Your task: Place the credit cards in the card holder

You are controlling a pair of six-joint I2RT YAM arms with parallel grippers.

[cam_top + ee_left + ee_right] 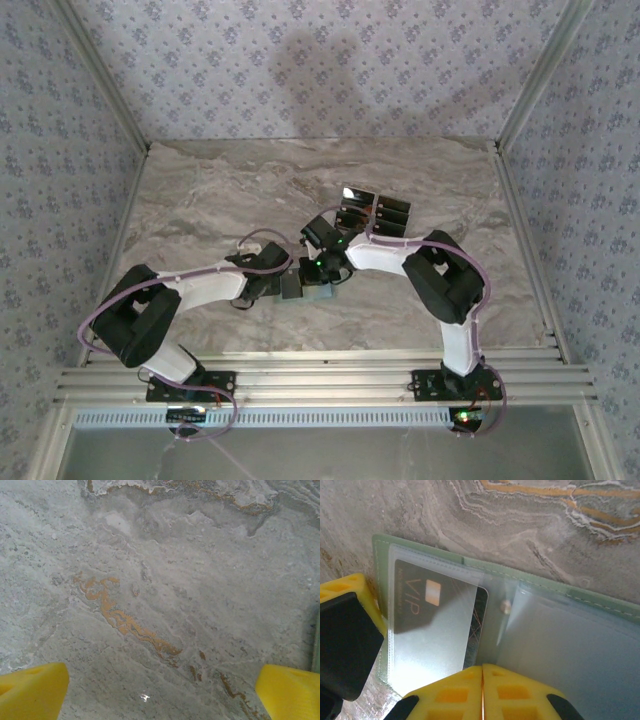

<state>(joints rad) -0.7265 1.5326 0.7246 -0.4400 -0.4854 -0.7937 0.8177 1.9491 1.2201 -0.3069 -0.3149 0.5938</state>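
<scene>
Credit card (437, 612), glossy black, lies nearly seated in the clear sleeve (432, 662) of the open pale green card holder (420, 550). Right gripper (482, 690), clamped shut, is over the holder's middle; left gripper (160, 692) gapes beside it. Pushing might slide the holder.

A grey marble-patterned table (200, 200) spans mid-frame; floral blue wallpaper (300, 60) covers the top, metal rails (320, 378) cross the bottom.

Lab test booth: wallpapered panels (300, 60), aluminium rails (320, 380), marble-look tabletop (230, 190).
</scene>
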